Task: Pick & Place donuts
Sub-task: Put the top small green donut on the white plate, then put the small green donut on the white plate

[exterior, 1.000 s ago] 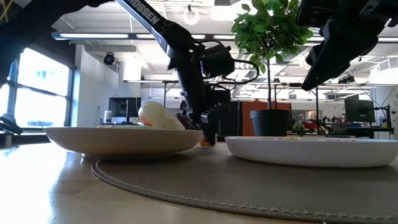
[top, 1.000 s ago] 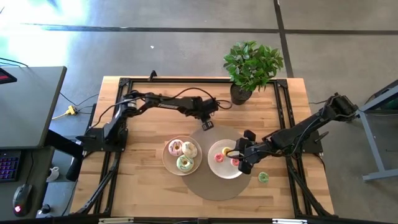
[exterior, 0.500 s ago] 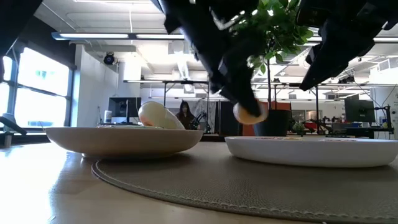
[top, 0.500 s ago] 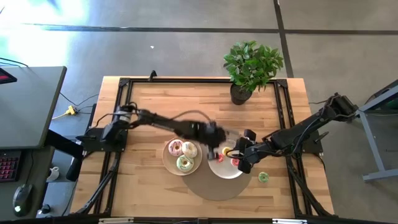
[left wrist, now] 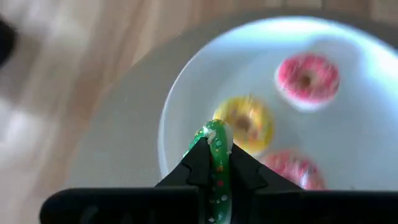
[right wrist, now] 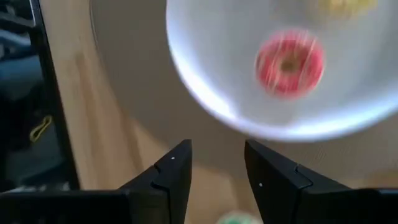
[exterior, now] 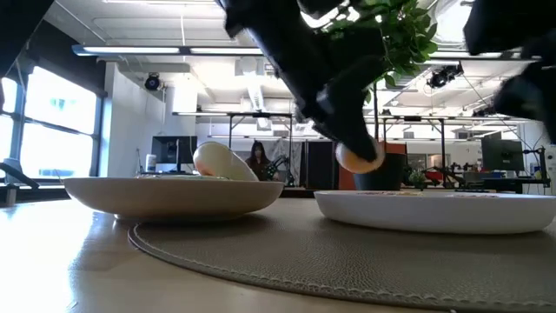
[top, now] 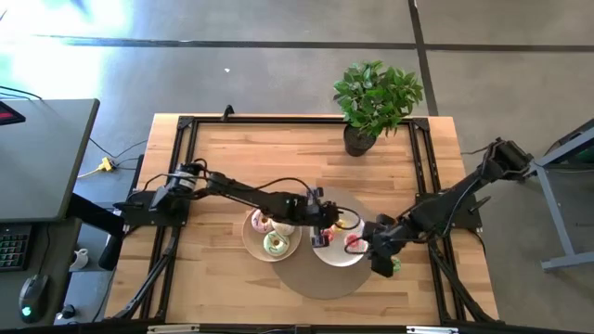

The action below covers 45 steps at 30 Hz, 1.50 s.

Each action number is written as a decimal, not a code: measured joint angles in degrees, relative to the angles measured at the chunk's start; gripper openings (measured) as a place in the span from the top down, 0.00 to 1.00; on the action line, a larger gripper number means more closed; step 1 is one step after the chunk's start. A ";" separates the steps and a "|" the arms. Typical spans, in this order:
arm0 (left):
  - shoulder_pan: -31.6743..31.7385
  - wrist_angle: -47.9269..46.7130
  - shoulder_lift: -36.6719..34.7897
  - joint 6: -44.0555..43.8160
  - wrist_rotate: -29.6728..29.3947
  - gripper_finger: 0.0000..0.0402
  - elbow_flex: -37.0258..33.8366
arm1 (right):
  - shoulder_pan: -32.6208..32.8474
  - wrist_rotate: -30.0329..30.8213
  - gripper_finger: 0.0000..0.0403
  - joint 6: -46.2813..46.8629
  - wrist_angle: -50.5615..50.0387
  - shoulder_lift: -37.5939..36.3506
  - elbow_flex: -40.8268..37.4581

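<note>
My left gripper (top: 321,236) hangs over the left part of the right white plate (top: 336,255), shut on a tiny green donut (left wrist: 217,142). On that plate lie a tiny yellow donut (left wrist: 244,124) and two tiny red-pink donuts (left wrist: 308,77). The left plate (top: 249,237) bears the pink (top: 262,221), cream-white (top: 282,223) and green iced donut (top: 276,244). My right gripper (top: 384,263) is open beyond the right plate's near right rim, beside another tiny green donut (top: 394,265) that lies on the wood. My left gripper pinches the tiny green donut between its two fingers (left wrist: 200,163), which come at it from above. The ring stands on edge in the hold, and its rim (left wrist: 217,132) sticks out past the fingertips. It is lifted clear above the right plate (exterior: 356,157).
Both plates sit on a round grey mat (top: 316,280). A potted plant (top: 376,97) stands at the table's far edge, right of centre. Bare wood lies along the near side and to the left of the plates.
My left gripper has lifted off the table at the mat's far edge and swung toward the near side, carrying the tiny donut over the right plate. My right gripper has drawn back from above the right plate toward the near right, beside the green donut on the wood.
</note>
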 joint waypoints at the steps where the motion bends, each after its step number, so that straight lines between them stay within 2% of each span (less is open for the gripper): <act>1: 0.08 1.54 0.76 -0.10 1.61 0.95 0.13 | 0.98 -1.04 0.64 1.90 -0.75 0.00 0.00; 3: 0.21 0.70 1.31 -0.08 3.18 0.95 -0.17 | 3.27 -3.00 0.64 5.45 -2.21 0.00 0.00; 8: 0.02 0.60 0.94 0.14 2.80 0.92 0.10 | 9.07 -4.96 0.64 13.83 -4.66 0.03 0.00; 11: 0.10 0.54 1.09 0.30 2.58 0.83 -0.07 | 11.81 -4.23 0.64 17.60 -5.32 0.11 0.00; 16: 0.09 1.11 1.09 0.36 2.80 0.65 0.00 | 14.84 0.82 0.64 19.13 -5.53 0.13 0.00; 21: 0.08 1.27 1.09 -1.02 8.37 0.56 0.00 | 16.01 3.14 0.64 19.37 -6.47 0.24 0.00; 24: 0.08 1.33 1.09 -1.15 9.99 0.56 0.00 | 16.50 3.21 0.64 19.39 -6.12 1.22 0.00; 31: 0.07 -0.23 -2.35 -0.52 7.10 0.58 -0.01 | 16.75 0.36 0.64 22.39 -5.88 6.98 0.00; 34: 0.10 -4.51 -5.00 -0.05 7.08 0.60 0.00 | 16.75 -0.86 0.64 22.46 -5.86 8.88 0.00; 37: 0.10 -10.46 -8.39 -0.08 4.60 0.61 -0.13 | 16.64 -2.16 0.64 23.60 -6.37 10.45 0.00; 40: 0.10 -14.16 -12.38 0.27 2.18 0.63 0.19 | 16.64 -1.10 0.64 26.47 -8.19 11.54 0.00; 45: 0.15 -27.49 -18.84 -1.72 0.82 0.64 0.08 | 16.64 1.58 0.67 32.50 -8.49 11.91 0.00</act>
